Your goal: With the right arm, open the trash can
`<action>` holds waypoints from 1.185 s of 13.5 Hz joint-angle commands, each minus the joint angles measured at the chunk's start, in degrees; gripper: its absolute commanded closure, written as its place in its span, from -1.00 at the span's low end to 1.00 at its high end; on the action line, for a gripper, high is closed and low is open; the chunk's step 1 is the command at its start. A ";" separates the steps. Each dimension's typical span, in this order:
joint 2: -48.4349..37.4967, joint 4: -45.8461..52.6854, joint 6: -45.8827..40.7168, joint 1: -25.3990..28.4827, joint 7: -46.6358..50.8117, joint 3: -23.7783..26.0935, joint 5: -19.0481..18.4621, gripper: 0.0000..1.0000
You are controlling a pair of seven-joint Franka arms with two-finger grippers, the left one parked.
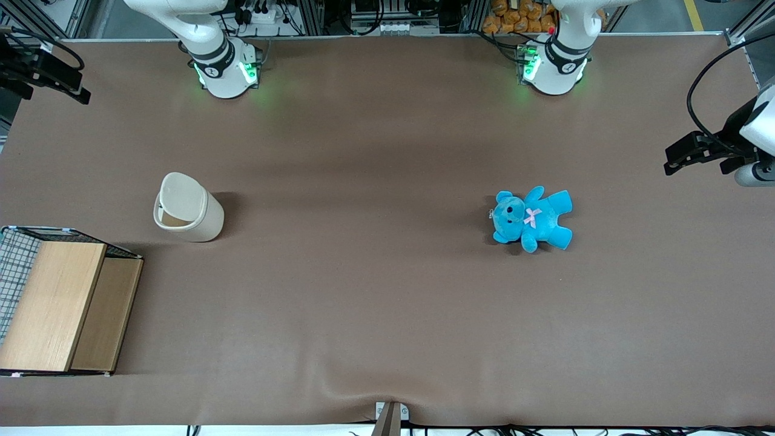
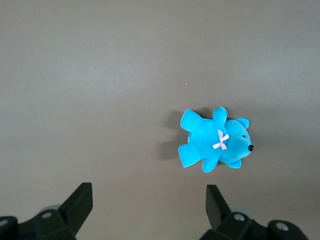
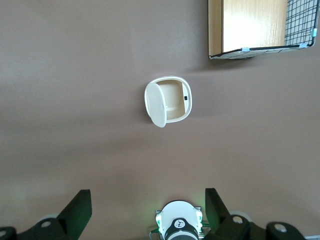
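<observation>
Lid trouble waiting at the bin

Brown bench is carrying everything. The wood-topped wire basket is sitting at the working arm's end, close to the front camera. The trash can is standing upright near it, a little farther from that camera, and the two are not touching.

The can's lid is tilting up off the rim with the hollow inside showing, so the opening job is looking done, or nearly so. That is where the risk is sitting. A lid leaning like this is probably balancing on its hinge, and a light knock could be dropping it shut again.

The can looks light and is resting loose on the cloth. A sideways push at the lid, rather than a lift along the hinge's swing, could be sliding it toward the basket or tipping it over.

The blue teddy bear is lying well apart, toward the parked arm's end, and is posing no hazard.

The right arm's pincer is hanging high above the bench with its fingers spread wide and pinching nothing. The can is showing well below it and not centred between the fingers, so a straight drop would be missing the lid edge or striking the rim.
</observation>
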 commanded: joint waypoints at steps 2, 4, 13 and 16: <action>0.52 -0.31 -0.49 -0.99 0.06 -0.58 -0.61 -1.00; 0.52 -0.40 -0.40 -1.00 0.06 -0.58 -0.87 -1.00; 0.52 -1.19 0.39 -1.08 0.06 -0.58 -0.87 -1.00; 0.52 -1.19 0.39 -1.08 0.06 -0.58 -0.87 -1.00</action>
